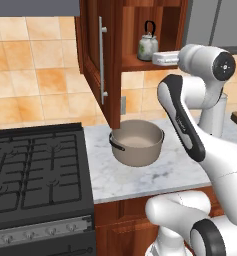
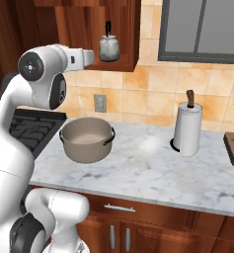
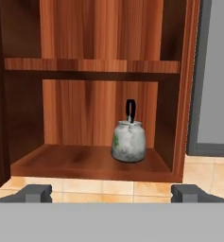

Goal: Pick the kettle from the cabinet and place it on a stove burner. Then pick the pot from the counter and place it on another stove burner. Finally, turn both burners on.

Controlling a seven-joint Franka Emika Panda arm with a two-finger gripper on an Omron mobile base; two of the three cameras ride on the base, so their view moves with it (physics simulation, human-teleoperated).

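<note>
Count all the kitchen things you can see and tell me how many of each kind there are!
Small silvery-white kettle with green print on the cabinet shelf: 1
Wide taupe-grey metal pot on the marble counter: 1
White paper-towel roll on a dark post: 1
Black gas range with grates: 1
Brown coffee machine on the counter: 1
Total: 5

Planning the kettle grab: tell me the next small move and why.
Probably ease the hand straight forward into the open cabinet. The kettle stands upright on the bottom shelf, centred ahead. The gripper is open, both fingertips short of the shelf edge and spread wider than the kettle, so advancing should bring it between them.
</note>
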